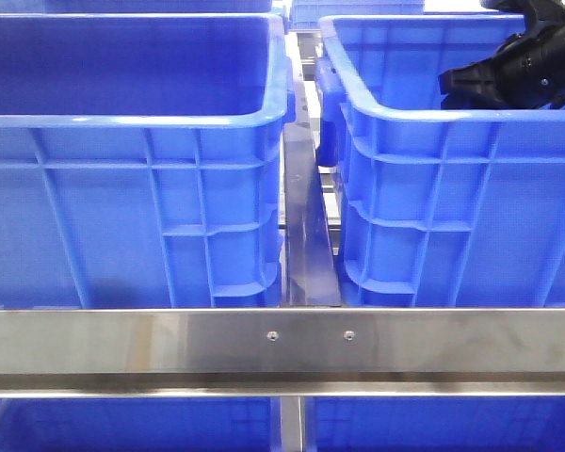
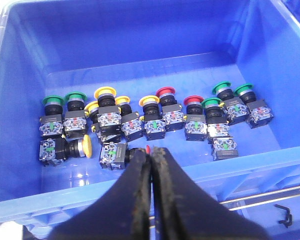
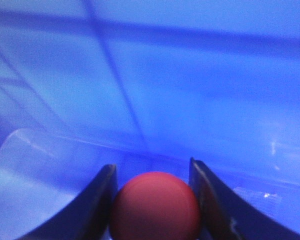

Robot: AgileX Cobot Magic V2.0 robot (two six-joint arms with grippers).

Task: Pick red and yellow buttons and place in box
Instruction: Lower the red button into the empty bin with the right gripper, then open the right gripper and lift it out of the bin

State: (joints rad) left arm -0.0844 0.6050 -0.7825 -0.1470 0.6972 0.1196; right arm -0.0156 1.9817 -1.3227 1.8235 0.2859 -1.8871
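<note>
One red button (image 3: 154, 205) is clamped in right gripper (image 3: 152, 200) inside box (image 3: 190, 90) | rigid, light, glossy cap judged slippery; body grip advised | left gripper (image 2: 151, 159) closed empty.

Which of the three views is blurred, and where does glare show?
Right wrist view: soft throughout, the red button between the right claw fingers is a fuzzy blob and the box wall a blue haze. Left wrist view: sharp on the buttons, the shut left claw slightly blurred. Front view: sharp, glare on the steel rail.
</note>
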